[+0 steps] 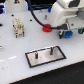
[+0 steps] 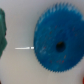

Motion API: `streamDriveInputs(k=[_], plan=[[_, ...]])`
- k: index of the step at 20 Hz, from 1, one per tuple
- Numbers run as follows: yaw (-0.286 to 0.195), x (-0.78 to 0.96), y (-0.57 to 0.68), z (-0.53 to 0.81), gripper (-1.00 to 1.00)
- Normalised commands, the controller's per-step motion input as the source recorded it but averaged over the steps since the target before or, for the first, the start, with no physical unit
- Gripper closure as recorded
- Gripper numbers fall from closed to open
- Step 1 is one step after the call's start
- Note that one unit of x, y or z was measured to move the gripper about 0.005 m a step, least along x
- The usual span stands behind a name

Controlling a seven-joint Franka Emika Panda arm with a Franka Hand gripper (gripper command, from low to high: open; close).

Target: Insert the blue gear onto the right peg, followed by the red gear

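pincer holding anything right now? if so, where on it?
Cannot tell for certain. In the wrist view the blue gear lies flat on the white table below the camera, with no fingers visibly touching it. In the exterior view the pincer is down at the blue gear.

A glossy white table [image 1: 15, 57] under bright light, dark background behind it

You have two gears to count: one blue gear [image 1: 61, 35], right of centre in the exterior view and also seen large in the wrist view [image 2: 57, 45], and one red gear [image 1: 46, 27] just above centre. One base plate [image 1: 46, 59] lies at lower centre and carries two pegs, the left peg [image 1: 37, 54] and the right peg [image 1: 50, 50]. One beige fixture [image 1: 18, 27] stands at upper left. One arm [image 1: 67, 12] fills the upper right.
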Motion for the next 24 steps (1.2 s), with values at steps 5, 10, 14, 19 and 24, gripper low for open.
streamDriveInputs(k=[5, 10, 14, 19, 24], plan=[[0.0, -0.41, -0.07, -0.06, -1.0], [0.0, -0.38, -0.15, -0.1, -1.0], [0.0, -0.35, -0.17, -0.14, -1.0], [0.0, -0.26, -0.08, -0.13, -1.0], [0.0, -0.26, 0.0, -0.14, -1.0]])
